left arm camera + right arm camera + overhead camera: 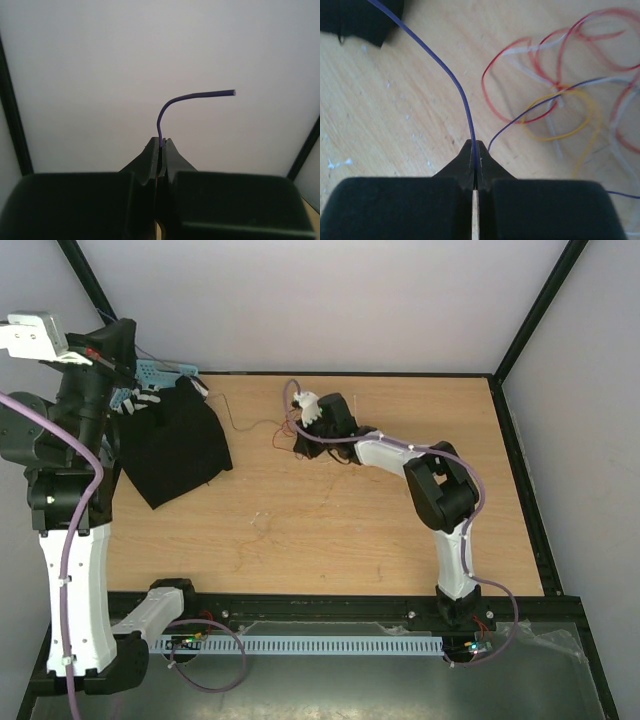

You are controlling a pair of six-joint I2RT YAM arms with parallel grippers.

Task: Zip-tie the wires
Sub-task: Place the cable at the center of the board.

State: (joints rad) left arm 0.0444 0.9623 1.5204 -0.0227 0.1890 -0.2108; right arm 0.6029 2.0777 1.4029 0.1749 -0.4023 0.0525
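Left jaws and right jaws are each closed tight on a purple strand (pixel 469 117).

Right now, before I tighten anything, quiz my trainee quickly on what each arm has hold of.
1. True or false: the right fingers are shut on a purple strand.
2. What lies on the table just beyond them? A) loose red, yellow and white wires B) a coiled rope C) a cup
3. Fill in: the left fingers pinch a ____ strand, its end curving free in the air.

Key: 1 true; 2 A; 3 purple.
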